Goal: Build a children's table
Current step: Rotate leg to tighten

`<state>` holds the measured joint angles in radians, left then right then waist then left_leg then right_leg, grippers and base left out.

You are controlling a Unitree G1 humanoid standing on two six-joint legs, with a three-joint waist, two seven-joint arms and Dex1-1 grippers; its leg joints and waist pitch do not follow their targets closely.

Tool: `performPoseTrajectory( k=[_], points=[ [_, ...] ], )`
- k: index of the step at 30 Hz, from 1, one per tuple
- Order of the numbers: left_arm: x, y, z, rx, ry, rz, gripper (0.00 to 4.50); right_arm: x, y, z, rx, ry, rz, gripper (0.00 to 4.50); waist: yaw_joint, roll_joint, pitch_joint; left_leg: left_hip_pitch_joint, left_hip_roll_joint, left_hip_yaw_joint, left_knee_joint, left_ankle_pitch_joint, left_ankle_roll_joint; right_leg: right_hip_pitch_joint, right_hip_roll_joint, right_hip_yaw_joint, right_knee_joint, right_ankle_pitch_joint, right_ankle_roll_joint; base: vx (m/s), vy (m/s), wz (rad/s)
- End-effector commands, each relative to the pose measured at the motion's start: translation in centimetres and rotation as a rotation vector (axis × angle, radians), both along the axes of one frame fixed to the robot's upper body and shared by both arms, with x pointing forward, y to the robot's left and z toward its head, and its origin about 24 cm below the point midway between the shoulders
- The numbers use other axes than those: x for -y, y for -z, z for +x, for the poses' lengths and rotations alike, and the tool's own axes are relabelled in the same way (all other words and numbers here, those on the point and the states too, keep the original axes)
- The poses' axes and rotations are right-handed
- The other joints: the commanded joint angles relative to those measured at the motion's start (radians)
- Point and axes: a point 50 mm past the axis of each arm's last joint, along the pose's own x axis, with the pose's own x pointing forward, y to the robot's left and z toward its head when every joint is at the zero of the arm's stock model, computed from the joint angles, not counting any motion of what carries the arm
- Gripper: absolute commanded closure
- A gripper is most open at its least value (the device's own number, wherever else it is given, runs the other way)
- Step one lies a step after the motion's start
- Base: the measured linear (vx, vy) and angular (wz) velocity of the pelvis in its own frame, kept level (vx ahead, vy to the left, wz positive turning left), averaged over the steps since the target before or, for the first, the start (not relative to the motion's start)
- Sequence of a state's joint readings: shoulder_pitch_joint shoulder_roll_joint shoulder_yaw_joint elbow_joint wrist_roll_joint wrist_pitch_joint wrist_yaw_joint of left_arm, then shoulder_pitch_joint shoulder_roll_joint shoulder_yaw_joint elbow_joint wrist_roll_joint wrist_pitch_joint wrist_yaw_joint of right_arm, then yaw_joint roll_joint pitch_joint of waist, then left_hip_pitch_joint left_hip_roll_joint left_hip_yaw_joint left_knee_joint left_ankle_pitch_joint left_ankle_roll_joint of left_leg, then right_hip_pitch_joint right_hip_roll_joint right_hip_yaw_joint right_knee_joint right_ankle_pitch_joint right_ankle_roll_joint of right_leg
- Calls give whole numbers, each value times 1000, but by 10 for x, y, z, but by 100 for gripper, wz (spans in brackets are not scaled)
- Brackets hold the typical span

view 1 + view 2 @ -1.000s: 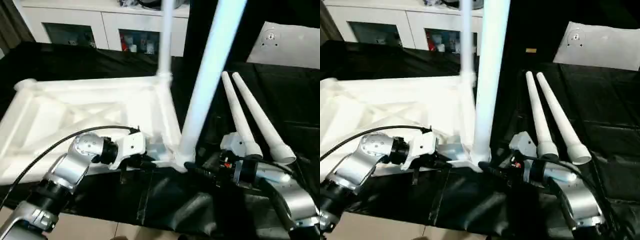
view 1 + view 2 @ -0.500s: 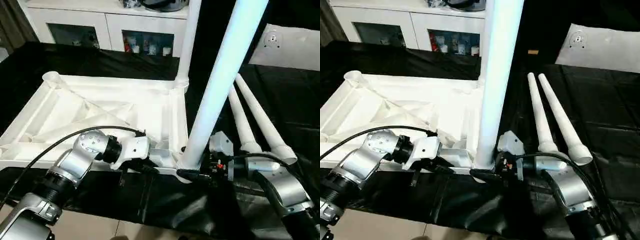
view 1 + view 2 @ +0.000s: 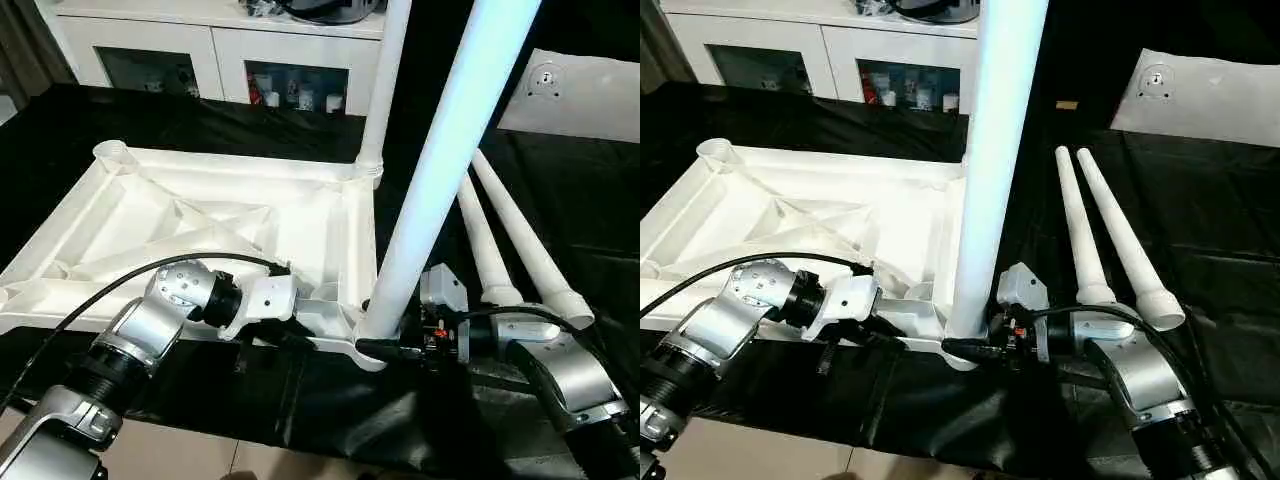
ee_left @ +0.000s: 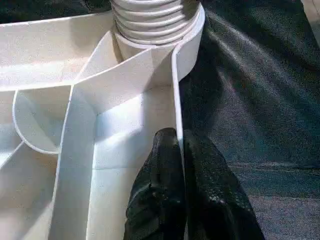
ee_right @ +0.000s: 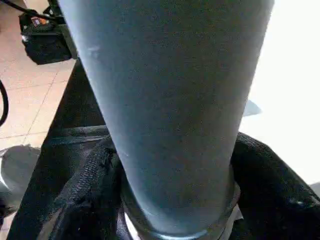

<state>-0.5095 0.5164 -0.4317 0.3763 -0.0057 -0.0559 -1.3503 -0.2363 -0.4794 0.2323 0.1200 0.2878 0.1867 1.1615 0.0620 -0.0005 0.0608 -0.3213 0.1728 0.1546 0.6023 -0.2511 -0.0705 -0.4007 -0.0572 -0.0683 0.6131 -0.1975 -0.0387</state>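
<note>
White plastic tabletop [image 3: 200, 215] lies underside up on black cloth [image 3: 560, 200], its near edge pinched by the left gripper [image 4: 180, 150] — fingers closed on the rim. Two legs stand in corner sockets; the near leg [image 3: 440, 160] is clasped at its base by the right gripper [image 3: 975, 350]. Two loose legs [image 3: 1105, 235] lie beside, cloth bare beyond.

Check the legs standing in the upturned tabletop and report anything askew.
The near leg, its base gripped by the right gripper, leans visibly to the right out of its corner socket rather than standing straight. The far leg looks nearly upright. The left gripper pinches the tabletop's rim. Two more legs lie on the black cloth.
</note>
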Motion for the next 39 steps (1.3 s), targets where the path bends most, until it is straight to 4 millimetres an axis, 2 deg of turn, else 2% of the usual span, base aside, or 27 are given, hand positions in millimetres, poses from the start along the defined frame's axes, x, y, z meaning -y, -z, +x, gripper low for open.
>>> performPoseTrajectory(
  k=[1, 4, 6, 7, 8, 9, 10, 11, 12, 14, 15, 17, 18, 19, 20, 21, 22, 24, 25, 26, 27, 29, 30, 33, 35, 36, 39],
  points=[
    [-1, 7, -5, -30, 26, 36, 450, -3, 11, -8, -65, -10, -3, 181, -2, -2, -63, -20, 53, -6, -63, 29, 95, 70, -87, 62, -54, -29, -254, 0, 0, 0],
    [3, 5, -1, -29, -92, -32, 450, -10, 18, -10, -91, 96, 19, 181, -3, 3, -58, -20, 54, -7, -65, 22, 88, 68, -86, 62, -55, -34, -256, 0, 0, 0],
    [5, 4, 3, -3, -154, -49, 450, -13, 22, -8, -76, 176, 18, 181, -7, 2, -52, -19, 53, -7, -71, -30, 64, 65, -87, 60, -68, -121, -240, 0, 0, 0],
    [7, 4, 6, 4, -205, -55, 450, -16, 25, -4, -77, 251, 26, 181, -9, 4, -45, -17, 50, -7, -75, -72, 47, 65, -86, 60, -79, -213, -214, 0, 0, 0],
    [8, 4, 7, 8, -242, -60, 450, -19, 27, -2, -80, 304, 31, 182, -10, 6, -42, -14, 50, -7, -78, -97, 37, 62, -85, 59, -85, -265, -201, 0, 0, 0],
    [12, 3, 10, 17, -299, -86, 450, -23, 30, 1, -83, 378, 49, 182, -14, 4, -38, -12, 47, -9, -81, -137, 24, 61, -85, 57, -97, -369, -164, -50, -3, -3],
    [15, 3, 12, 22, -336, -105, 450, -25, 31, 3, -86, 423, 62, 182, -18, 4, -38, -14, 47, -10, -82, -145, 16, 61, -86, 58, -97, -399, -151, -50, -3, -3],
    [21, 1, 14, 28, -382, -131, 450, -30, 34, 5, -100, 481, 76, 182, -22, -2, -37, -13, 45, -11, -84, -155, 9, 56, -85, 58, -104, -442, -130, -53, 0, -2],
    [31, -1, 17, 40, -456, -166, 450, -39, 37, 9, -120, 567, 91, 182, -29, 1, -36, -15, 42, -15, -85, -166, 9, 55, -86, 55, -109, -478, -113, 0, 0, 0],
    [40, -2, 19, 39, -514, -193, 450, -47, 40, 13, -137, 630, 99, 182, -39, 1, -34, -15, 42, -16, -86, -183, 3, 50, -84, 54, -112, -500, -103, 0, 0, 0],
    [46, -3, 20, 37, -539, -209, 450, -51, 41, 15, -146, 661, 102, 182, -41, -8, -33, -15, 39, -16, -86, -191, 15, 49, -83, 53, -118, -522, -89, 0, 0, 0],
    [60, -7, 24, 48, -619, -245, 450, -62, 41, 23, -165, 742, 120, 182, -46, -2, -32, -11, 40, -13, -84, -198, 20, 40, -81, 55, -119, -518, -96, 0, 0, 0],
    [71, -12, 28, 67, -686, -276, 450, -70, 40, 31, -172, 808, 119, 182, -49, -7, -31, -15, 38, -16, -86, -194, 24, 42, -82, 53, -120, -529, -91, 0, 0, 0],
    [71, -12, 28, 67, -686, -276, 450, -70, 40, 31, -172, 808, 119, 182, -51, -4, -32, -16, 36, -16, -85, -194, 26, 43, -82, 52, -122, -531, -86, 0, 0, 0],
    [78, -15, 30, 81, -724, -290, 450, -74, 39, 36, -175, 851, 114, 182, -51, -8, -33, -17, 36, -16, -85, -190, 31, 44, -82, 53, -122, -520, -84, 0, 0, 0],
    [82, -17, 31, 88, -742, -297, 450, -76, 39, 39, -177, 875, 111, 182, -56, -8, -35, -19, 40, -15, -85, -171, 34, 42, -81, 56, -115, -470, -101, 0, 0, 0],
    [88, -21, 31, 104, -756, -303, 450, -79, 38, 44, -172, 914, 98, 182, -54, -7, -37, -19, 39, -14, -84, -163, 37, 44, -81, 56, -114, -447, -105, 0, 0, 0],
    [89, -21, 30, 109, -739, -295, 450, -79, 39, 44, -167, 926, 94, 182, -53, -8, -43, -26, 40, -13, -82, -110, 52, 49, -80, 58, -103, -337, -129, 0, 0, 0],
    [87, -20, 30, 112, -736, -287, 450, -79, 38, 44, -160, 920, 102, 182, -52, -8, -45, -28, 39, -10, -79, -86, 63, 52, -81, 59, -98, -282, -143, 0, 0, 0],
    [86, -19, 30, 115, -738, -278, 450, -80, 37, 44, -154, 917, 110, 126, -52, -9, -46, -29, 39, -10, -79, -76, 68, 52, -80, 59, -96, -260, -151, 0, 0, 0],
    [81, -17, 29, 125, -741, -249, 450, -79, 37, 44, -142, 915, 121, 112, -51, -8, -47, -30, 39, -9, -78, -61, 76, 54, -81, 59, -93, -231, -165, 0, 0, 0],
    [76, -15, 29, 128, -735, -231, 450, -77, 36, 44, -139, 916, 133, 102, -52, -7, -47, -35, 38, -9, -78, -50, 85, 59, -83, 58, -92, -222, -170, 0, 0, 0],
    [67, -11, 29, 131, -721, -205, 450, -71, 35, 44, -118, 920, 138, 90, -52, -5, -49, -37, 39, -11, -78, -41, 88, 60, -84, 57, -92, -211, -172, 0, 0, 0],
    [53, -9, 29, 137, -708, -183, 450, -58, 31, 44, -76, 916, 155, 68, -58, -5, -52, -39, 41, -10, -75, -15, 97, 61, -80, 57, -83, -137, -194, 0, 0, 0],
    [41, -7, 28, 143, -674, -168, 450, -44, 24, 42, -23, 884, 181, 42, -57, -5, -48, -38, 42, -9, -76, -40, 102, 59, -81, 55, -88, -160, -199, 0, 0, 0],
    [38, -7, 28, 143, -663, -166, 450, -40, 21, 41, -8, 868, 188, 31, -57, -6, -50, -39, 42, -9, -76, -35, 106, 62, -81, 57, -86, -157, -195, 0, 0, 0],
    [32, -7, 26, 136, -615, -162, 450, -30, 15, 38, 37, 823, 202, 22, -57, -3, -52, -38, 44, -8, -74, -18, 111, 59, -81, 57, -82, -124, -210, 0, 0, 0]
  ],
)
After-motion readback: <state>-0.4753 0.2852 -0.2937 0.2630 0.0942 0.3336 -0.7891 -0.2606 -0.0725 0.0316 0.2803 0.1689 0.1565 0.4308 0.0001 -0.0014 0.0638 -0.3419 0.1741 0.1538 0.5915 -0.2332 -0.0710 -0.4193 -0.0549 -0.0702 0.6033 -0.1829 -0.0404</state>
